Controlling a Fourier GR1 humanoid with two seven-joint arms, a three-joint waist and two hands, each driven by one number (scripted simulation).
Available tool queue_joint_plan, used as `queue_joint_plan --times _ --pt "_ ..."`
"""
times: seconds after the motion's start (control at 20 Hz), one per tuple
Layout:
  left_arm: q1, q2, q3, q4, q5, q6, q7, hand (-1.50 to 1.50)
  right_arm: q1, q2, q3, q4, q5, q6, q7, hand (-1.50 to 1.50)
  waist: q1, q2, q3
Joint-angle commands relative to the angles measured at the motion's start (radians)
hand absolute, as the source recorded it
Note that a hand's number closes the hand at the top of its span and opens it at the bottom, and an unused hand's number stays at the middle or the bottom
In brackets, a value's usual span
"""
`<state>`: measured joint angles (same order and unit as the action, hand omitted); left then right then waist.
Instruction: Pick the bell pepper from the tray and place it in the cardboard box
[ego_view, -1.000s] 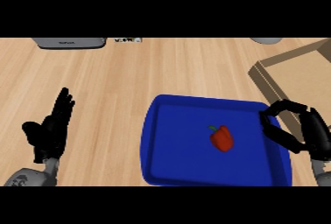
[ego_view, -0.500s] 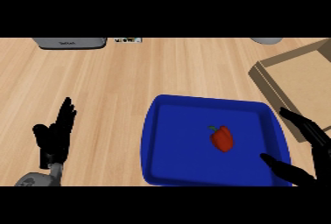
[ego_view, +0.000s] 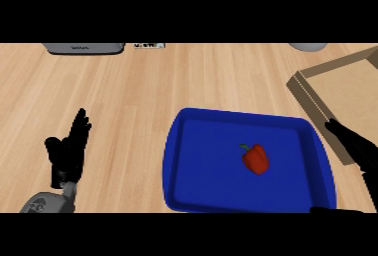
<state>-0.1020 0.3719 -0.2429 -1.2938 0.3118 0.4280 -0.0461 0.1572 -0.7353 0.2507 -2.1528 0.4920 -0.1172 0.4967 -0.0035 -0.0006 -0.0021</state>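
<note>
**Pepper in tray, not yet grasped**

Head view: the red bell pepper (ego_view: 255, 159) was seen lying in the blue tray (ego_view: 186, 165), untouched. The right hand (ego_view: 357, 145) was held wide open at the tray's right rim, beside the cardboard box (ego_view: 314, 95). The left hand (ego_view: 68, 152) was seen resting open at lower left.

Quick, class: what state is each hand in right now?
Left hand: open, fingers straight, holding nothing.
Right hand: open, holding nothing; bell pepper lies untouched in the tray.
</note>
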Motion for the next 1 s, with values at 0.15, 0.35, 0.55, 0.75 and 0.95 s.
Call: queue_joint_plan --times 0.15,0.35,0.55,0.75,0.95 --pt "-0.037 -0.011 0.043 0.057 -0.012 -0.043 0.004 0.00 -0.113 0.044 0.088 -0.029 0.028 0.216 0.223 -1.50 0.004 0.001 0.001" --pt "-0.066 -0.050 0.019 0.075 -0.043 -0.031 0.017 0.00 -0.284 0.146 0.194 0.025 0.094 0.328 0.444 -1.50 0.010 0.003 0.001" --pt "-0.049 -0.045 0.064 0.108 -0.031 -0.065 -0.032 0.00 -0.313 0.236 0.273 0.082 0.134 0.389 0.548 -1.50 0.010 0.003 0.001" --pt "0.009 -0.051 0.053 0.031 -0.062 -0.068 -0.017 0.00 -0.342 0.346 0.309 0.116 0.185 0.404 0.607 -1.50 0.010 0.001 0.002" --pt "-0.001 -0.034 0.103 0.017 -0.061 -0.101 0.025 0.00 -0.330 0.359 0.229 0.139 0.150 0.458 0.545 -1.50 0.006 0.000 0.002"
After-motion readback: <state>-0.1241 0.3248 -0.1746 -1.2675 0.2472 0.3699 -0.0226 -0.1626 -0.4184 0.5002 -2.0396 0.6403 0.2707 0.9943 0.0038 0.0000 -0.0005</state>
